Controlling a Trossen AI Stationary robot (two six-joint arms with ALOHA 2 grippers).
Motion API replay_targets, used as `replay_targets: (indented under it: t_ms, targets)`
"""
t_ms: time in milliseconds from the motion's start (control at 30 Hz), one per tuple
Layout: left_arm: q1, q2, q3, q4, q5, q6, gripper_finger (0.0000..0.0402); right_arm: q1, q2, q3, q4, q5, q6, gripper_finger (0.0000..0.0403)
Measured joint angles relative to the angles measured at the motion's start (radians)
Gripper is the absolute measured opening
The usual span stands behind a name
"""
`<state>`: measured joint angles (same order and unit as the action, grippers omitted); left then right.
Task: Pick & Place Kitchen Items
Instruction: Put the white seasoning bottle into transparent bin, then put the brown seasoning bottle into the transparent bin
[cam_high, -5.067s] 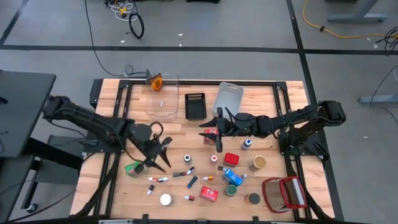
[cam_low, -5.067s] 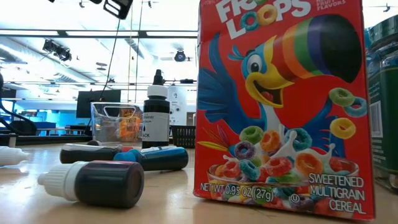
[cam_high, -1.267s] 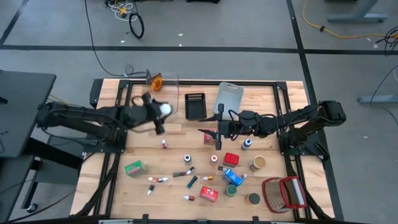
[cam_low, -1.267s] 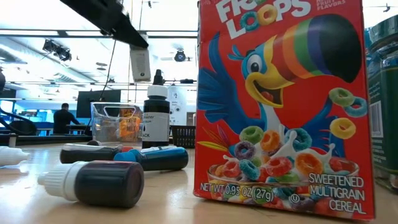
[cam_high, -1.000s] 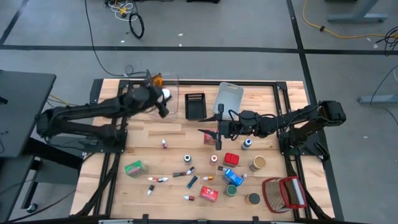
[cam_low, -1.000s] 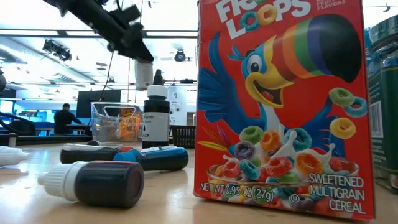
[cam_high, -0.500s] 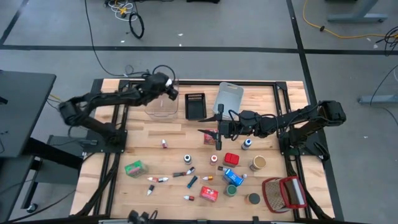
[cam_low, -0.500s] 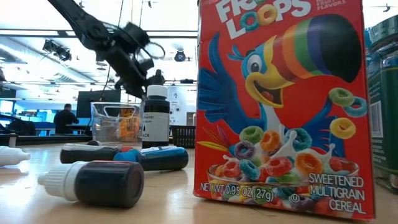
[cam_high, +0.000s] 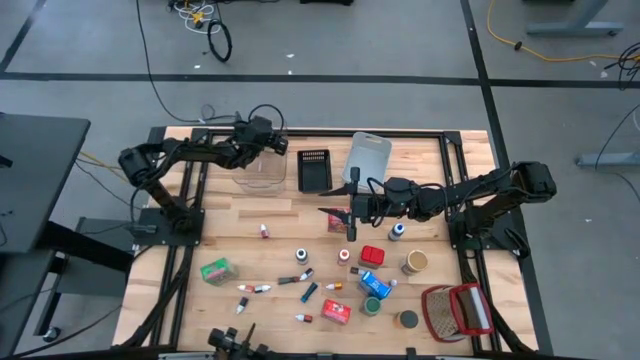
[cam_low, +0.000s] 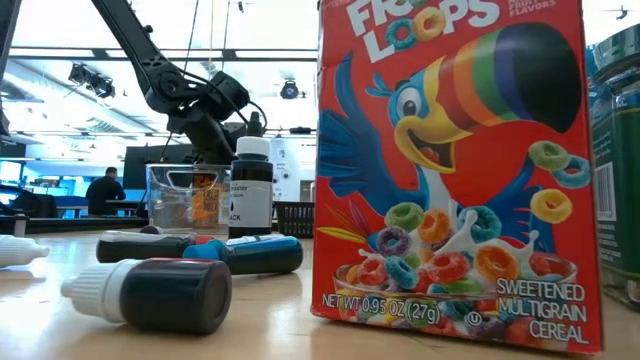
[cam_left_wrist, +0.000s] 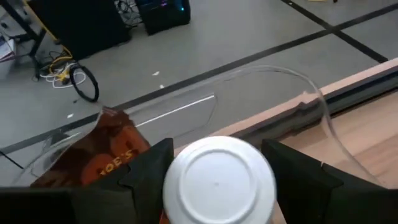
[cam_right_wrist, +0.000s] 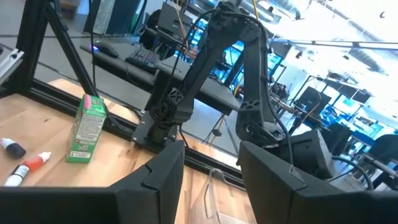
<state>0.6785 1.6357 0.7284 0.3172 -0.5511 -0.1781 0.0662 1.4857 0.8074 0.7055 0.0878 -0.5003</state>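
My left gripper (cam_high: 271, 142) reaches over the clear bin (cam_high: 260, 162) at the table's far left, shut on a jar with a round white lid (cam_left_wrist: 217, 180). An orange packet (cam_left_wrist: 106, 152) lies inside that bin. In the low view the left gripper (cam_low: 215, 128) hangs just above the bin's rim (cam_low: 185, 170). My right gripper (cam_high: 350, 215) hovers level over the table's middle, open, with nothing showing between its fingers (cam_right_wrist: 158, 177). Other kitchen items lie on the near half: a green box (cam_high: 215, 270), a red box (cam_high: 336, 311), a blue box (cam_high: 375, 285). My left gripper has the white-lidded jar pinched between its two fingers (cam_left_wrist: 146, 180), one on each side just below the lid's rim (cam_left_wrist: 171, 186). The fingers slant down from the table's left. The lid faces the wrist camera. The lid hides whether the jar's bottom rests in the bin.
A black bin (cam_high: 314, 170) and a grey-blue bin (cam_high: 368, 158) stand to the right of the clear one. A red-and-white wire basket (cam_high: 455, 312) sits at the near right. A Froot Loops box (cam_low: 450, 170) and dark tubes (cam_low: 160, 293) fill the low view's foreground.
My left gripper has picked up the white-lidded jar from near the table's near edge and carried it to the clear bin, tipping its fingers downward as the arm swung round.
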Motion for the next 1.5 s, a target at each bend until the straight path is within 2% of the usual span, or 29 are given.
replay_targets:
  t_ms: [167,533,667,767,867,1133,1333,1500]
  targets:
    - [0.000,-0.001,0.000,0.043,-0.004,0.077,0.0254,0.000,0.000,0.000,0.001,0.000,-0.006,0.0165]
    - [-0.002,-0.005,0.011,0.040,0.012,0.136,0.0296,0.000,0.000,0.000,0.005,0.000,-0.008,0.0165]
    - [-0.015,-0.056,0.032,0.021,-0.034,0.183,0.0302,0.000,0.000,0.000,0.005,0.000,0.002,0.0165]
    - [-0.029,-0.133,0.045,-0.025,-0.030,0.187,0.0302,0.000,0.000,0.000,0.005,0.001,0.040,0.0173]
    - [-0.050,-0.235,0.046,-0.063,0.038,0.152,0.0302,0.000,0.000,0.000,0.005,0.000,0.076,0.0191]
    - [-0.112,-0.560,0.046,-0.228,0.310,0.107,0.0302,0.001,0.000,0.001,-0.034,-0.055,0.196,0.0240]
    - [-0.203,-0.748,0.046,-0.352,0.478,0.115,0.0302,0.002,0.000,0.001,-0.042,-0.055,0.311,0.0242]
    - [-0.301,-0.838,0.042,-0.461,0.549,0.107,0.0302,0.003,0.000,0.001,-0.097,-0.053,0.367,0.0231]
